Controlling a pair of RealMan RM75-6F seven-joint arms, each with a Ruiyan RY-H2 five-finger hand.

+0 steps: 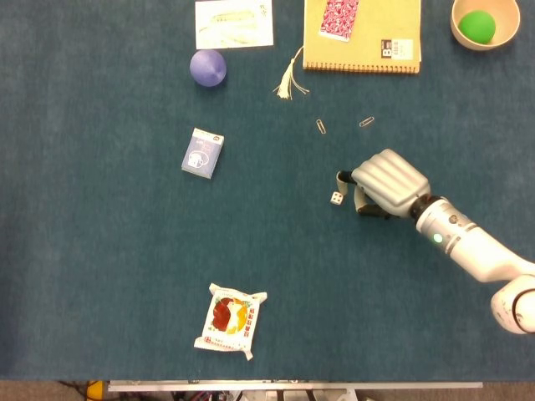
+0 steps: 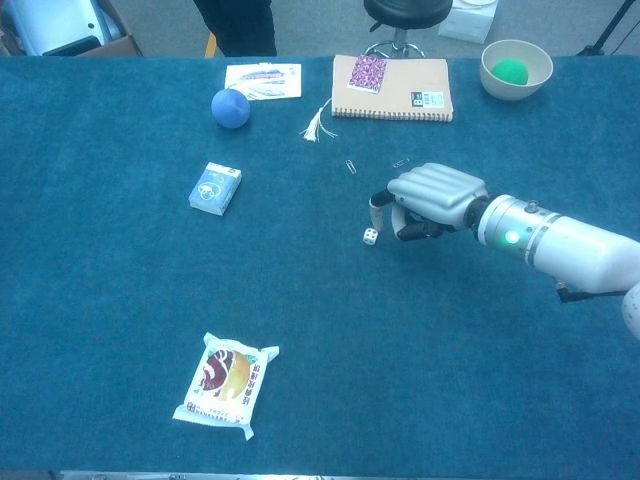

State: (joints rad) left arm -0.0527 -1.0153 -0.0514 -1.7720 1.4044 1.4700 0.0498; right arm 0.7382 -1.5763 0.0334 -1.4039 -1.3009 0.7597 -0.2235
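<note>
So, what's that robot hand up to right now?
Right hand empty, fingers curled beside the white die, not touching. Left hand out of sight. Nothing between them.

We see a white die (image 1: pixel 336 198) with dark pips on the blue cloth (image 1: pixel 100 276). Our right hand (image 1: pixel 387 183) is silver-grey.

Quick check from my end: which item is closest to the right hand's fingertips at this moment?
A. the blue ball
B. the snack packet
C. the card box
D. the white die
D: the white die lies just beside the right hand, apart from its fingers; the other items lie far off.
</note>
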